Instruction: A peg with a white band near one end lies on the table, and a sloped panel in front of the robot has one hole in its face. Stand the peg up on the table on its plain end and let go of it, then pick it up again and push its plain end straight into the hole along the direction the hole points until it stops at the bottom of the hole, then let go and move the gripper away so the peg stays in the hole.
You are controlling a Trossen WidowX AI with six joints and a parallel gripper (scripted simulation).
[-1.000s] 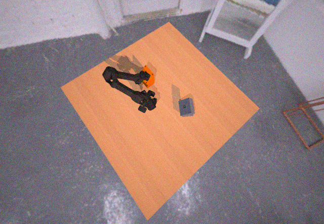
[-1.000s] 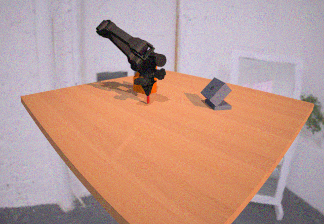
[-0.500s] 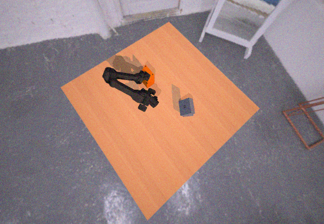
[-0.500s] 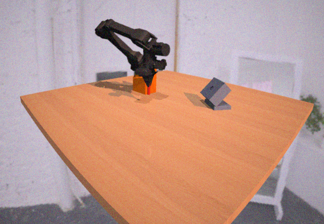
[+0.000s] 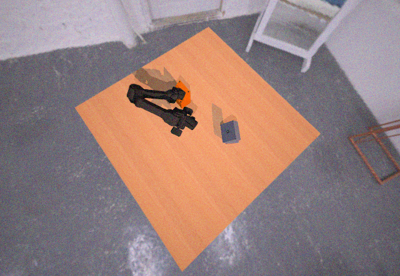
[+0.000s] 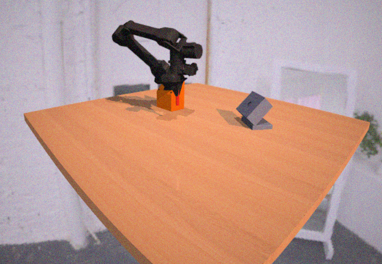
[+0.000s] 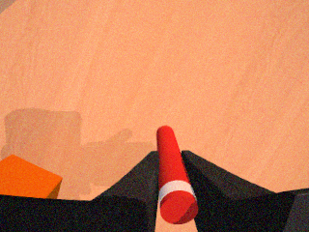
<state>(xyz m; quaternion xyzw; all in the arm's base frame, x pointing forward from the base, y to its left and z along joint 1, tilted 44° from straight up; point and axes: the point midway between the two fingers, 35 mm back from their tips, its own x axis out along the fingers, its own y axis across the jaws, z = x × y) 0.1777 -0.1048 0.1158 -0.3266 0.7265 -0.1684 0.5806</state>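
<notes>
The red peg is upright or nearly so, white-band end up and plain end down. My gripper is shut on the peg and holds it above the table, in front of the orange base. In the wrist view the white band shows near the top end, above the fingertips. In the top view the arm hides the peg. The grey-blue sloped panel stands to the right of the gripper. Its single dark hole is in the tilted face; nothing is in it.
The orange block at the arm's base stands close behind the gripper. The wooden table carries the arm and the panel. Shadows of the arm and panel fall across it.
</notes>
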